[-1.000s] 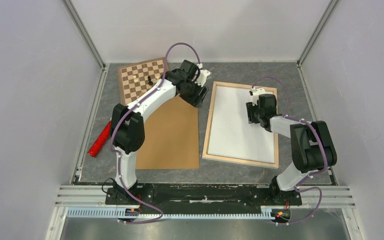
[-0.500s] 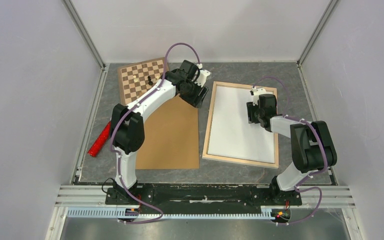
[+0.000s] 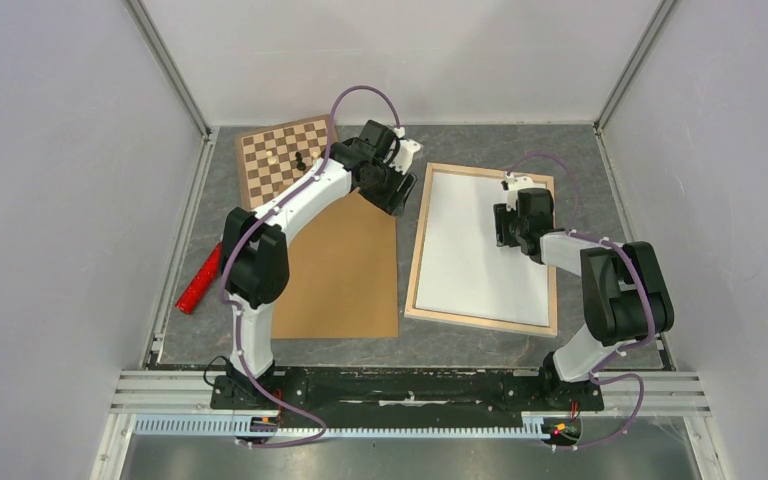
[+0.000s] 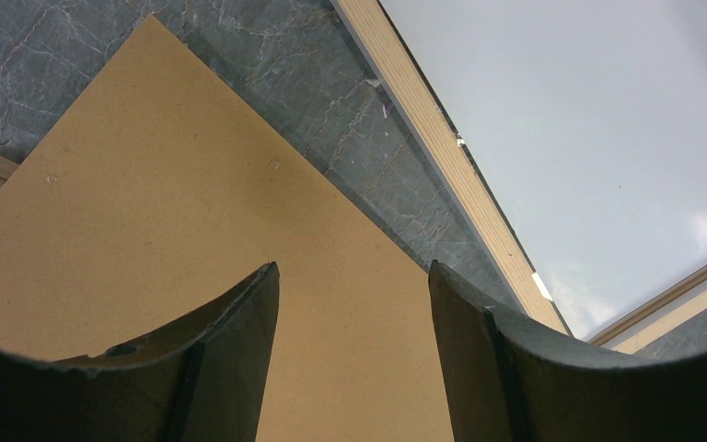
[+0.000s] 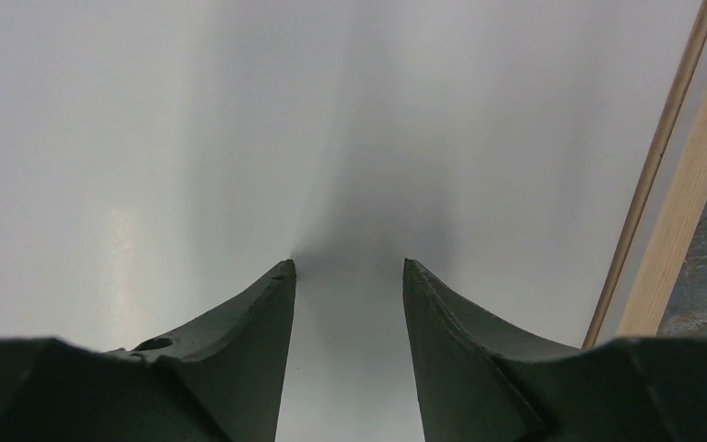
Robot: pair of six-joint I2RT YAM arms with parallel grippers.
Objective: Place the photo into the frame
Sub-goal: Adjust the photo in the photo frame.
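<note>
The frame lies flat on the right half of the counter, back side up. The photo sits inside its wooden bars with the plain white back showing, so the print faces down toward the front, as it should. From above, a thin strip of wood shows on all sides of the sheet, which suggests it has dropped into the recess rather than riding on a bar.

Your right hand is over the upper right part of the white sheet with its fingers partly apart and nothing between them. Its tips are very close to the paper, probably to press it flat, though I cannot tell whether they actually touch.

Your left hand hovers above the far corner of the brown backing board, just beside the frame's left bar. Its fingers are wide apart and empty. That position looks like readiness to pick up the board, which I judge to be the next piece to lay over the photo.
</note>
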